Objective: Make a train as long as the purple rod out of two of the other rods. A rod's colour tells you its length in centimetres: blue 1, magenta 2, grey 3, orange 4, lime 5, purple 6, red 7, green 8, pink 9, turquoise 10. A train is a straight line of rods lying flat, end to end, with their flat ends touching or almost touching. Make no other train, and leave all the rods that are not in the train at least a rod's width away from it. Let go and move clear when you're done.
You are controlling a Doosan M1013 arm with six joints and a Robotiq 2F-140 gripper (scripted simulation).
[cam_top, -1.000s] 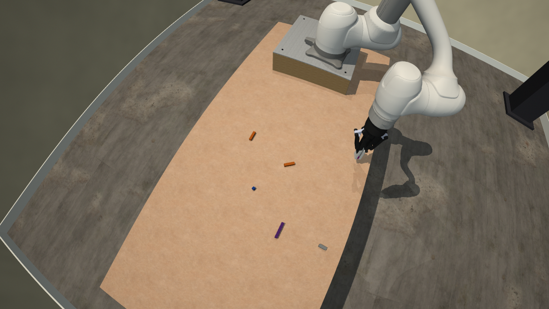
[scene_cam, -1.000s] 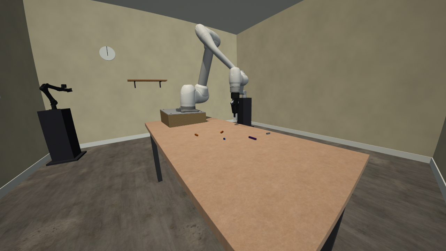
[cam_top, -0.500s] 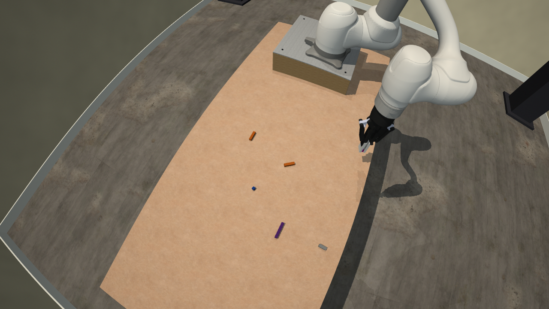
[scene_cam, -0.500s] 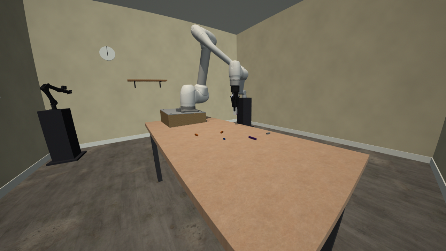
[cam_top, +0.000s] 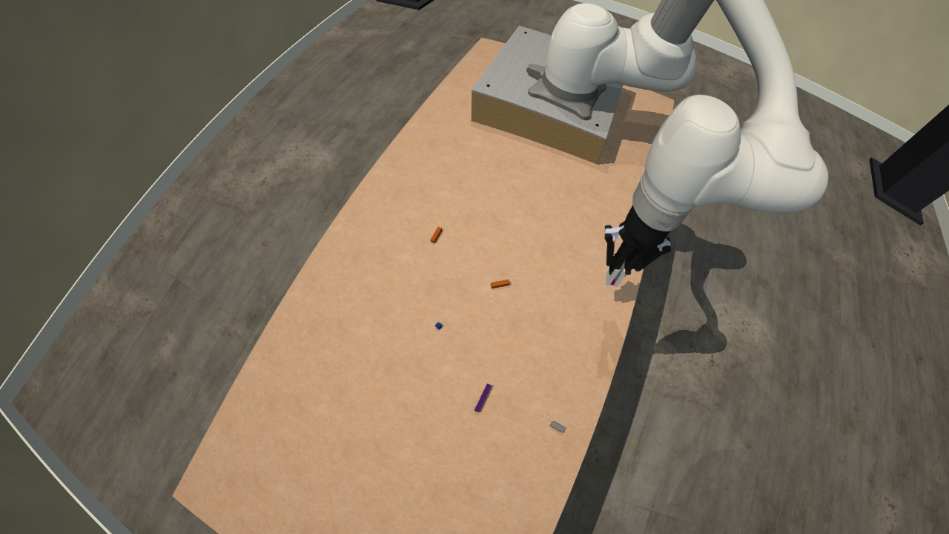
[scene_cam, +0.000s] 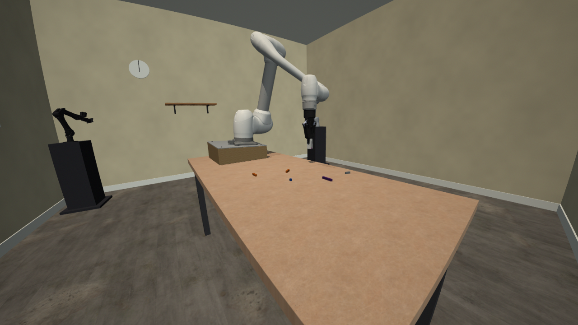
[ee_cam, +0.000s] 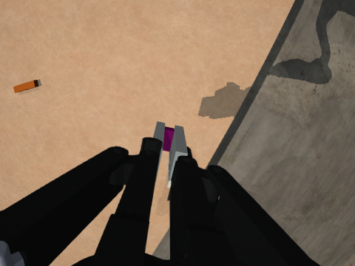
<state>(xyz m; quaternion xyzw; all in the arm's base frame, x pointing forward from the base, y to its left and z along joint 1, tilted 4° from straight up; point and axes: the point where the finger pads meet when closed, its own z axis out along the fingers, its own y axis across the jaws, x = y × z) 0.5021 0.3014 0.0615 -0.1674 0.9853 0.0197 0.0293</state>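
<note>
Tan tabletop [cam_top: 371, 345] [scene_cam: 343, 226] [ee_cam: 111, 44] | your gripper [cam_top: 615, 279] [scene_cam: 309, 144] [ee_cam: 167, 137]'s pinching the magenta rod [cam_top: 613, 281] [ee_cam: 168, 139] up high, probably to mate with an orange rod [cam_top: 500, 283] [scene_cam: 287, 170] [ee_cam: 25, 86], 9 o'clock in top view | purple rod [cam_top: 483, 397] [scene_cam: 327, 178]: 7 o'clock, length reference

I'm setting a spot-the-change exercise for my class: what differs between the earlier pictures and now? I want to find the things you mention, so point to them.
The end effector [cam_top: 614, 277] [scene_cam: 309, 144] [ee_cam: 167, 137] has risen, then travelled away from the arm's base, carrying the magenta rod [cam_top: 612, 282] [ee_cam: 168, 140]. It already held that rod; nothing was released. The purple rod [cam_top: 483, 397] [scene_cam: 327, 178], grey rod [cam_top: 557, 426] [scene_cam: 347, 172], blue rod [cam_top: 437, 325] [scene_cam: 290, 179] and both orange rods [cam_top: 500, 283] [cam_top: 436, 234] [scene_cam: 287, 170] [scene_cam: 254, 174] [ee_cam: 25, 86] stayed put.
</note>
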